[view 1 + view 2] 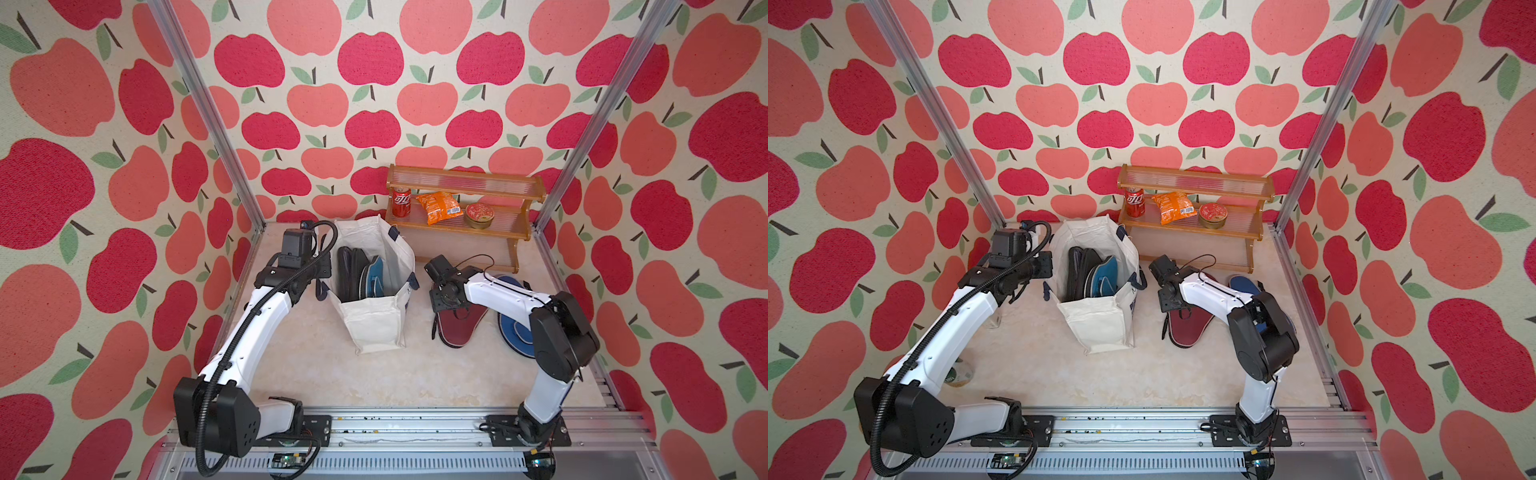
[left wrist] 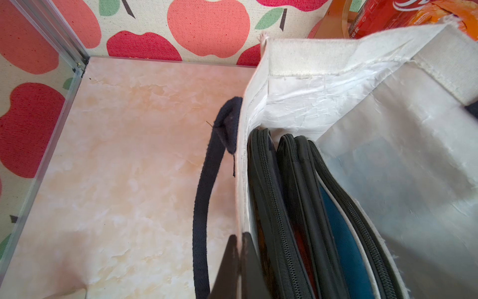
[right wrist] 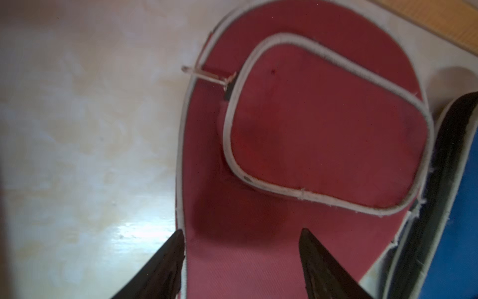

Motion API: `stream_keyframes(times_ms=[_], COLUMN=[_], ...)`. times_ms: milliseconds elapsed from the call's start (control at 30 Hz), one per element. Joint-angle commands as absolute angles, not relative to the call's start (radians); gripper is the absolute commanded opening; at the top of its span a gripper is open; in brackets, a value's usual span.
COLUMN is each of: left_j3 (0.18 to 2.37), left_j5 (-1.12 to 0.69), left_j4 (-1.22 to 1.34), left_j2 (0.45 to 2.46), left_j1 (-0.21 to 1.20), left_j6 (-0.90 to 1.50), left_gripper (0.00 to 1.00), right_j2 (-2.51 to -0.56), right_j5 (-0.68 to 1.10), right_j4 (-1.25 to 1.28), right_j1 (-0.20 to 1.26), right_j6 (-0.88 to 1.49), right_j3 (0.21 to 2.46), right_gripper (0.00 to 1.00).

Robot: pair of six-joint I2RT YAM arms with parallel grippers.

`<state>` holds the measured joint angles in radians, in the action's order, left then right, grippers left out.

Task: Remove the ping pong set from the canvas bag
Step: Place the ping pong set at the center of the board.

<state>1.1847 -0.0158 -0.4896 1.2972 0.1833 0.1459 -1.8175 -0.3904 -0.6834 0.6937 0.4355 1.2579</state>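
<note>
My right gripper (image 3: pixel 241 230) hung with jaws apart over the maroon cover (image 1: pixel 461 328), which lay on the table (image 1: pixel 332 374) just beside the dark blue cover (image 1: pixel 515 336). My left gripper (image 2: pixel 239 235) pinched the canvas bag (image 1: pixel 374 328) at its rim. Two black-edged cases (image 1: pixel 347 270) and the teal-blue cover (image 1: pixel 376 272) stood inside; I judged one needed lifting out next. I could not read the bag's lettering or the script on the red can (image 1: pixel 401 201).

The canvas bag (image 1: pixel 374 328) stands on the table (image 1: pixel 311 374). Three paddle cases (image 1: pixel 357 272) stand on edge in it, side by side. Right of the bag, the nearer paddle cover (image 1: pixel 459 330) and the farther paddle cover (image 1: pixel 513 334) lie flat on the table, just beside each other. Behind the bag, to its right, stands a shelf rack (image 1: pixel 465 183). Its lower shelf holds a soda can (image 1: pixel 401 202) nearest the bag, then a snack packet (image 1: pixel 439 208), then a tin (image 1: pixel 478 215).
</note>
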Motion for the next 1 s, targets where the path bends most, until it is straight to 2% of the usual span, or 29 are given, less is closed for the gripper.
stream_keyframes(times_ms=[0, 300, 700, 833, 967], left_j3=[1.226, 1.227, 1.227, 1.227, 1.223], left_j5=[-0.009, -0.018, -0.017, -0.023, -0.034], left_j4=[-0.440, -0.440, -0.443, -0.443, -0.434], left_j2=[1.279, 1.278, 1.284, 1.286, 1.283], left_j1=[0.168, 0.167, 0.173, 0.177, 0.178], left_j6=[0.169, 0.175, 0.169, 0.169, 0.167], left_gripper=[0.00, 0.00, 0.00, 0.00, 0.00], right_j2=[-1.838, -1.751, -1.572, -1.448, -1.348], right_j5=[-0.484, -0.505, -0.397, -0.288, -0.167], right_j4=[-0.814, -0.862, -0.792, -0.674, -0.453], right_j1=[0.706, 0.681, 0.545, 0.546, 0.575], right_j6=[0.455, 0.515, 0.506, 0.504, 0.530], right_j3=[1.290, 1.199, 1.150, 1.162, 1.167], right_gripper=[0.72, 0.73, 0.73, 0.73, 0.73])
